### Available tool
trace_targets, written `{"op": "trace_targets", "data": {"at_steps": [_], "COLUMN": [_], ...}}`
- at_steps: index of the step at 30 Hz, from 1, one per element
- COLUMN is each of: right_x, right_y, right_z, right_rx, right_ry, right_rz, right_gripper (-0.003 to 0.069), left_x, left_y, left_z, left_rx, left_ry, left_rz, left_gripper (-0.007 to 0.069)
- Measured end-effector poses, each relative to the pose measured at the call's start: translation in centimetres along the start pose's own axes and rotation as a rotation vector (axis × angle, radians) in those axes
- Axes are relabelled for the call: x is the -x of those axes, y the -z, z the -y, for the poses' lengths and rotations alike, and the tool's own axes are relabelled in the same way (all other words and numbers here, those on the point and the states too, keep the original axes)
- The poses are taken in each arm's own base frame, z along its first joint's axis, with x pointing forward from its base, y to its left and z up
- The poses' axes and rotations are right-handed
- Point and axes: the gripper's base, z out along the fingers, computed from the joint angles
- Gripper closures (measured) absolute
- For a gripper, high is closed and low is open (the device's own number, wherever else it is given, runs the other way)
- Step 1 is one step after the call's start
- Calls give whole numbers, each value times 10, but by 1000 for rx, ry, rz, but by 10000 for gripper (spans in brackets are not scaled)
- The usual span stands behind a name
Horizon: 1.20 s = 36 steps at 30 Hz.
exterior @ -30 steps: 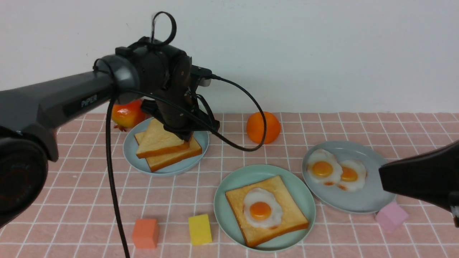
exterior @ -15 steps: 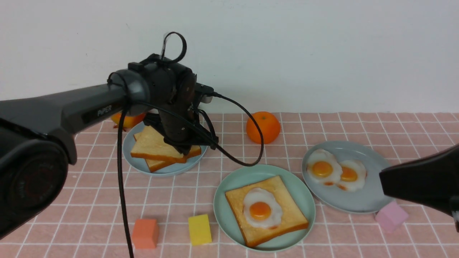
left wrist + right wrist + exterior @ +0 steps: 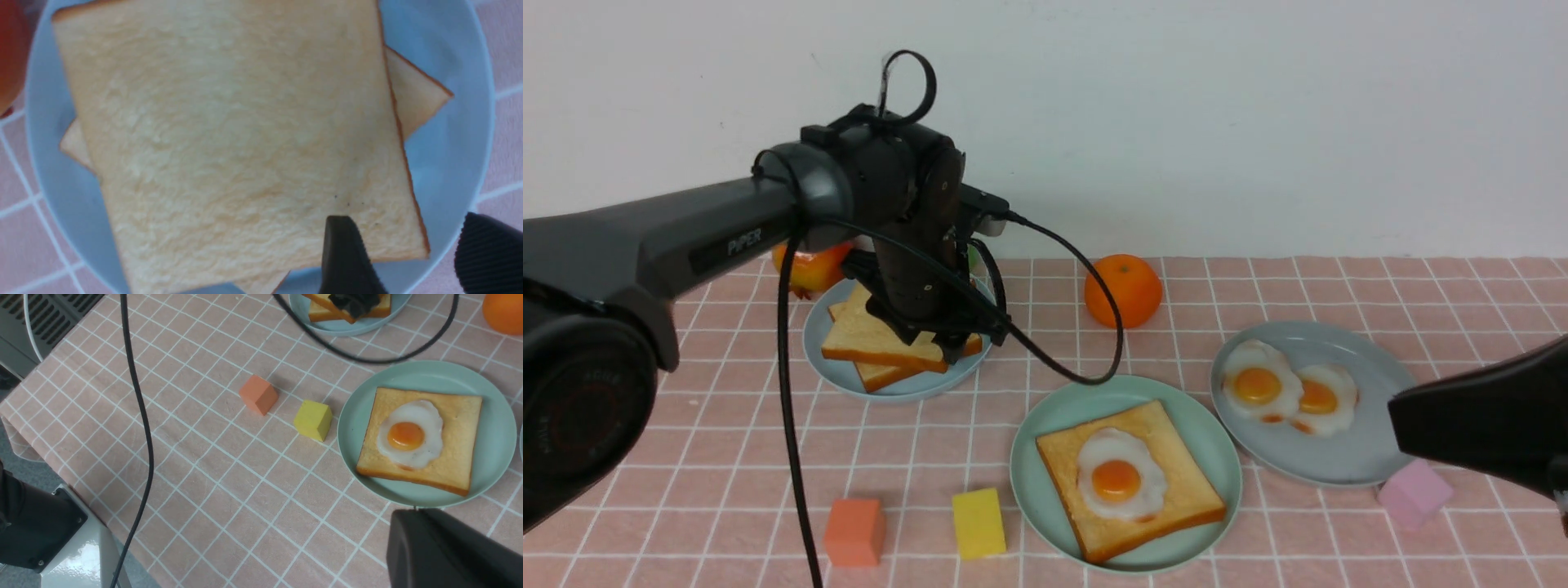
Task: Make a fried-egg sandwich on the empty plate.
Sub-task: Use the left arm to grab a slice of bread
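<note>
**Status: partly complete.**

**Done.** The fried-egg sandwich [image 3: 1129, 483] is half built on the mint-green plate [image 3: 1205, 445], near the front of the table. One toast slice [image 3: 1180, 490] lies flat there with a fried egg [image 3: 1117, 475] centred on it, yolk up. The top slice is not yet on, so the egg is uncovered.

**Left.** A second slice must be brought over and laid on the egg. The supply is the pale blue plate [image 3: 907, 390] at the back left, which carries two plain slices stacked askew. The upper slice [image 3: 870, 336] rests flat on the lower slice [image 3: 882, 377].

**Left gripper** [image 3: 406, 222]. It hangs directly over the pale blue plate with its jaws well apart. In the wrist view, one finger [image 3: 345, 253] shows over the near corner of the upper slice and the other finger [image 3: 488, 253] past its edge, above the plate's rim. It grips nothing. In my judgement the pickup of the top slice is yet to be made.

**Right gripper** [image 3: 1409, 412]. It is parked at the right, beside the grey-blue plate [image 3: 1347, 461] of spare eggs [image 3: 1290, 388]. Its jaws are shut. Nothing is seen in them.
</note>
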Motion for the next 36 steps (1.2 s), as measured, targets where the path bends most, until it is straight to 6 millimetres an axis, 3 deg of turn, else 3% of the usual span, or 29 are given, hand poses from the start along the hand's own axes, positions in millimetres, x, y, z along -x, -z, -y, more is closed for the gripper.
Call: {"op": "trace_targets", "data": {"at_steps": [10, 15, 27, 30, 33, 35, 36], "right_x": [0, 0, 0, 0, 0, 0, 0], "right_y": [0, 0, 0, 0, 0, 0, 0], "right_z": [0, 0, 0, 0, 1, 1, 1], "right_rx": [-4, -4, -5, -5, -6, -7, -7], "right_ry": [5, 5, 6, 6, 8, 8, 8], "right_rz": [-1, -1, -1, -1, -2, -2, -2], "right_gripper": [606, 605, 602, 602, 596, 595, 594], "left_x": [1, -2, -1, -1, -1, -1, -1], "left_y": [-1, -17, -20, -21, -22, -21, -21], "left_z": [1, 3, 0, 0, 0, 0, 0], "left_rx": [-10, -8, 20, 23, 28, 28, 26], "left_ry": [-153, -159, -61, -63, -64, -63, -60], "left_rz": [17, -10, -2, -5, -8, -8, -10], "left_gripper": [207, 206, 214, 250, 358, 389, 460]}}
